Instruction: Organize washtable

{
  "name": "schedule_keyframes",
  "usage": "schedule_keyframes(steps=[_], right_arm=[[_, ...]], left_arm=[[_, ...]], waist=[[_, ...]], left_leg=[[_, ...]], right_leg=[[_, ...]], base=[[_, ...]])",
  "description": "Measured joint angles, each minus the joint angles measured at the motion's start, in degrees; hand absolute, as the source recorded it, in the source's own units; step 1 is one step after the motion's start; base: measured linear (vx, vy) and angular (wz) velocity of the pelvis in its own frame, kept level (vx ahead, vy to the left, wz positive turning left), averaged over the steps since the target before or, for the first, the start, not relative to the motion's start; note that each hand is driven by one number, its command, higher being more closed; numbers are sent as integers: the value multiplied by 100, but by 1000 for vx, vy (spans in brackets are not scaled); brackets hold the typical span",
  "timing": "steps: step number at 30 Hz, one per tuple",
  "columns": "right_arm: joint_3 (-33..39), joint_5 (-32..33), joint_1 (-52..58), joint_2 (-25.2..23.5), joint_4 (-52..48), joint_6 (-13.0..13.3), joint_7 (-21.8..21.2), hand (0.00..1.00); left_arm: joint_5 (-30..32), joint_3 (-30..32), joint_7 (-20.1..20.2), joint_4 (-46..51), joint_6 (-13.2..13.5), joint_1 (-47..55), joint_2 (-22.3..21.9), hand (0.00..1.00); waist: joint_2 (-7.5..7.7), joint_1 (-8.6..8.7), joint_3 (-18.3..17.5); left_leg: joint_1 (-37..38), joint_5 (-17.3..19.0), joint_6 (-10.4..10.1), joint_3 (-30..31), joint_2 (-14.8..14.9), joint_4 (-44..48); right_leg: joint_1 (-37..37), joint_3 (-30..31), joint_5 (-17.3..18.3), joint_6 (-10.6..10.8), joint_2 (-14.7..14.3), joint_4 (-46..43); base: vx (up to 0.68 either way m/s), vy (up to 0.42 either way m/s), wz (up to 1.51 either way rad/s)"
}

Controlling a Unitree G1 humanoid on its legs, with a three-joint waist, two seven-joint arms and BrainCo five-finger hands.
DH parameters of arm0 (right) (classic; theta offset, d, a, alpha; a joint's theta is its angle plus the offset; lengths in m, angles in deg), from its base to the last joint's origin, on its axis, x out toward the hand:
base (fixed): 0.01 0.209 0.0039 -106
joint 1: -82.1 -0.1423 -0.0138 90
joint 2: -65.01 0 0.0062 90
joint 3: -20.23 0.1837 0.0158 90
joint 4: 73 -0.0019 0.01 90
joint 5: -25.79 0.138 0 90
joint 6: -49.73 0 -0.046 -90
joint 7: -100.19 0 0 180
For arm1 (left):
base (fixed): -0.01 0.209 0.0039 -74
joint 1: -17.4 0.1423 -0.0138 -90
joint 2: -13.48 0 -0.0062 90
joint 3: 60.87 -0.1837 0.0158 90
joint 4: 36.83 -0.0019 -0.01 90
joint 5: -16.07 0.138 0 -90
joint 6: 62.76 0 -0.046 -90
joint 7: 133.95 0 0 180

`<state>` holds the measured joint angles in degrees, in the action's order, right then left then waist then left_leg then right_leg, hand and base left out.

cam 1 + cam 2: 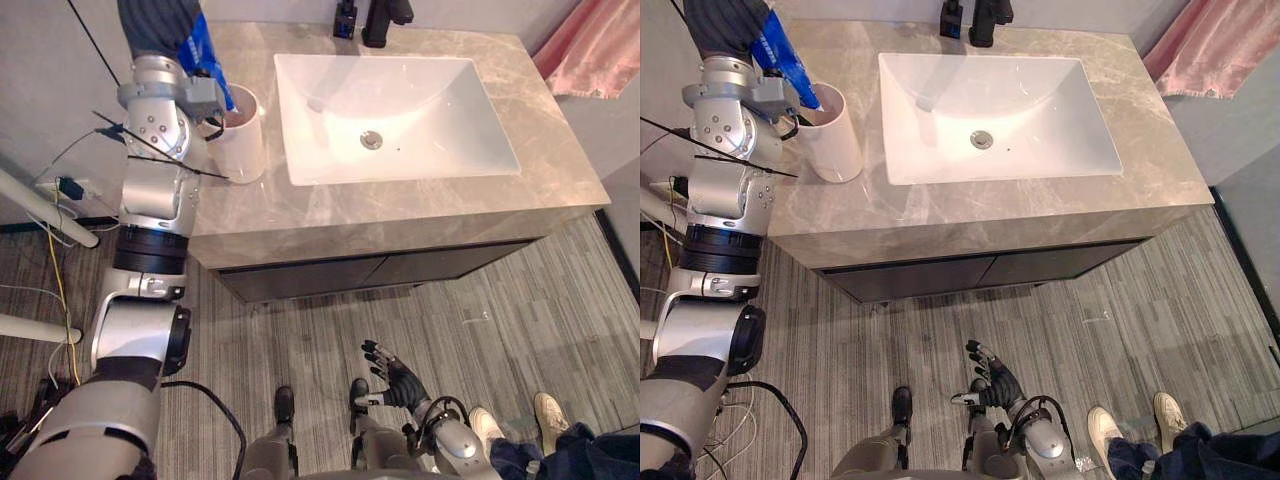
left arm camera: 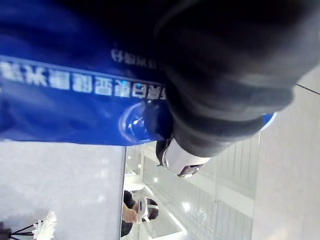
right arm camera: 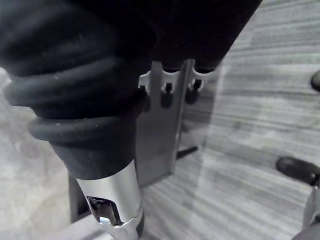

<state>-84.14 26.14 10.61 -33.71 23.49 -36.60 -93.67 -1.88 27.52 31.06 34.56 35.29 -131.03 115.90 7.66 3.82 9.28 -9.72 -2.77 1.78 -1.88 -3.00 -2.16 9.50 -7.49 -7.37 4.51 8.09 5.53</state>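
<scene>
One blue tube [image 1: 205, 55] slants with its lower end inside the one white cup [image 1: 240, 140], its upper end pinched in the left hand [image 1: 160, 25], whose thumb lies across it. The cup stands on the marbled surface [image 1: 400, 205], left of the one white sink [image 1: 440, 150]. One black tap [image 1: 385, 20] rises behind the sink. The right hand [image 1: 395, 380] hangs low over the floor [image 1: 300, 340], fingers spread. Two pale shoes [image 1: 550, 410] of a person stand nearby.

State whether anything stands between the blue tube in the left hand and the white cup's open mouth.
Nothing visible does. The left hand holds the blue tube at a slant, with its lower end right at the open mouth of the white cup.
</scene>
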Motion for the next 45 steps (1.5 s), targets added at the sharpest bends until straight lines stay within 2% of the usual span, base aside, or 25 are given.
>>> schedule_keyframes(steps=[13, 27, 28, 37, 45], right_arm=[[2, -42, -5, 4, 135, 1, 9, 0], [3, -43, -25, 2, 133, 2, 22, 0], [2, -42, -26, 2, 133, 2, 28, 0], [-5, -48, -26, 3, 133, 18, 121, 0], [-25, -82, -80, 1, 139, 22, 124, 0]], left_arm=[[-57, 0, 115, 1, 3, 135, -21, 100], [-57, 5, 109, 1, 2, 137, -44, 100], [-57, 5, 108, 1, 2, 137, -52, 0], [14, 6, 74, 30, 5, 136, -67, 0], [96, 5, -51, 590, 75, 114, -147, 0]], waist=[[3, 13, 9], [56, 19, 213], [60, 19, 217], [57, 16, 237], [56, -7, 238]], left_leg=[[32, 7, -7, -53, 7, 2], [-43, 16, -6, -113, 8, 18], [-46, 21, -8, -118, 8, 20], [-63, 59, -11, -127, 14, 63], [-67, 58, -10, -79, 7, 63]], right_leg=[[-6, 18, -1, 0, 0, 0], [89, 114, -18, -17, -2, 0], [94, 120, -18, -17, -2, 0], [96, 123, -17, -18, -2, 0], [79, 91, -17, -19, 1, -1]], base=[[0, 0, 0], [0, 0, -1], [0, 0, 0], [0, 0, 0], [0, 0, 1]])
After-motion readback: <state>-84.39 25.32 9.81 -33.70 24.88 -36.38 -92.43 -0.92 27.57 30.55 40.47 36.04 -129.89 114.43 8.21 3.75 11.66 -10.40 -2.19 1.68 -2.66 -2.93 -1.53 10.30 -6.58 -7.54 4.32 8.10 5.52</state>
